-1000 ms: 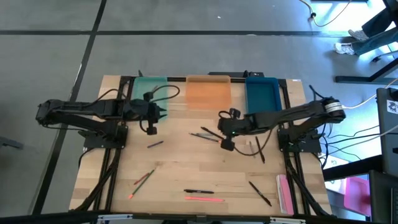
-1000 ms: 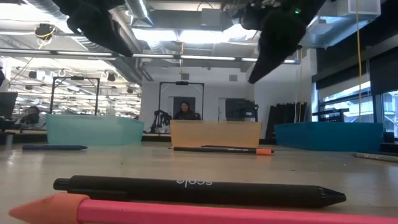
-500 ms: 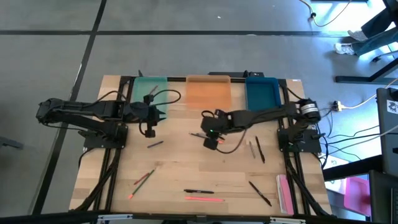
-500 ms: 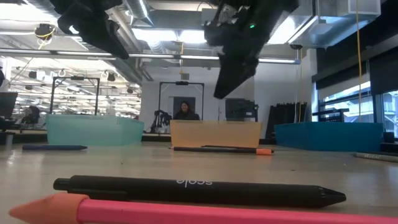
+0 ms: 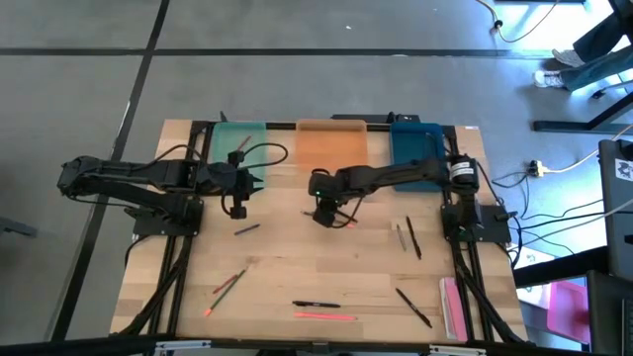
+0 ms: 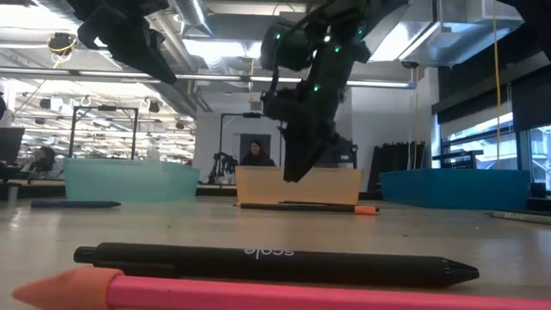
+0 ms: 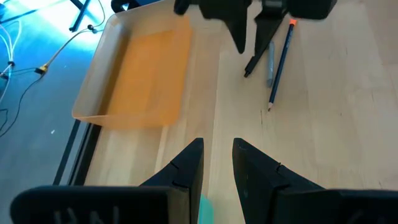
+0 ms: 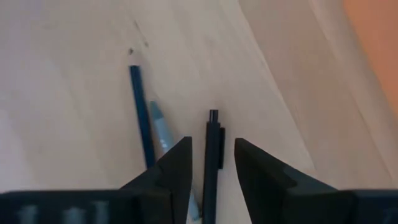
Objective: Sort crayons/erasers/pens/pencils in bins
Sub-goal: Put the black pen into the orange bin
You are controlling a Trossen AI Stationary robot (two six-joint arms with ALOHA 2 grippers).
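Black pen (image 8: 210,163) between parted right claw (image 8: 211,165)

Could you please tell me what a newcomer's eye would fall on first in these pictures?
Probably the right gripper, reaching to mid-table just in front of the shallow orange plastic tray, its fingers open astride a thin black pen. Next, the teal-green tray and blue tray flanking the orange one along the table's far edge.
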